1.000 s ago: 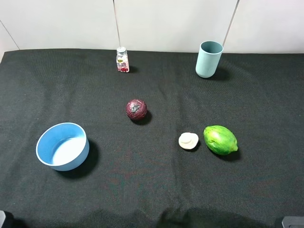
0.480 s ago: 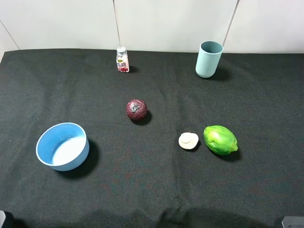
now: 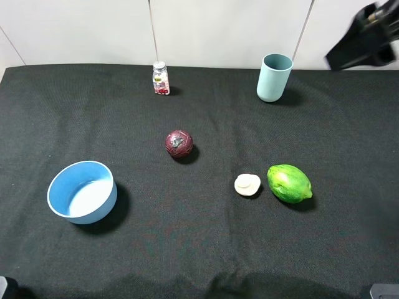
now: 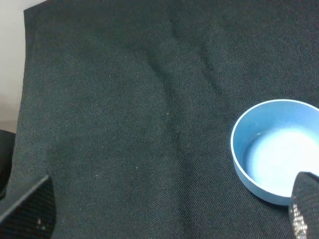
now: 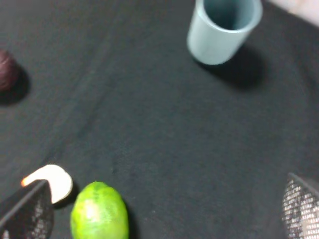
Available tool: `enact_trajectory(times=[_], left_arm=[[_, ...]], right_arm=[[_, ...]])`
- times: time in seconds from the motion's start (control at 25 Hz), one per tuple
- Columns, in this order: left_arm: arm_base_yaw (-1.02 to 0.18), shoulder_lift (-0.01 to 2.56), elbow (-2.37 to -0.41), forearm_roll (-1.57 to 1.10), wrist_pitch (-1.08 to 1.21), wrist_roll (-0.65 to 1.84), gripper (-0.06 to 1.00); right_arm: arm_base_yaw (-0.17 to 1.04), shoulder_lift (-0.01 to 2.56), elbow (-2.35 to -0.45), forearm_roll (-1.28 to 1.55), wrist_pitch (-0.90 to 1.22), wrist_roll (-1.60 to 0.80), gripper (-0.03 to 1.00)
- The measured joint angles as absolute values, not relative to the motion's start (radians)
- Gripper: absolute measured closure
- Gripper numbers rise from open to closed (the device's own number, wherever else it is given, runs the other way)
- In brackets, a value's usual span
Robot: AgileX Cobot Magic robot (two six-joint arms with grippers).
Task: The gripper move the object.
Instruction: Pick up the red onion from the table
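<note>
Swinging into the far right corner of the high view within the last half second, the right arm (image 3: 366, 38) shows as a blurred black bulk above the table's back edge. Nothing on the black cloth (image 3: 199, 249) has shifted.

Nearest, on the left, sits the round light-blue bowl (image 3: 82, 192). The left gripper (image 4: 167, 219) hangs over the cloth beside it, its two dark fingers (image 4: 30, 209) spread wide and holding nothing. Further in, on the right, the small cream-white mushroom-like piece (image 3: 247, 184) lies just beside the green oval fruit (image 3: 289, 183). The dark red-purple round ball (image 3: 179, 143), with greyish patches, rests alone near the cloth's middle, well apart from both grippers. Along the far edge stand a small clear bottle with red contents (image 3: 161, 79) and an upright pale teal cup (image 3: 274, 77). The right gripper (image 5: 164, 214) is above the cloth's right side, its fingers (image 5: 27, 211) wide apart and gripping nothing.
</note>
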State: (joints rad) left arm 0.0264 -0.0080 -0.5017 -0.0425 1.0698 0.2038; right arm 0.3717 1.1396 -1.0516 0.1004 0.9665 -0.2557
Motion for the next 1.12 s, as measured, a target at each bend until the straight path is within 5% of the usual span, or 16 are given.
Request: enact_trajectory(times=[1.12], left_arm=[[0.026, -0.008, -0.502, -0.042, 1.070, 0.204, -0.05]], right_arm=[[0.746, 1.658, -1.388, 0.101, 1.021, -0.286, 0.27]])
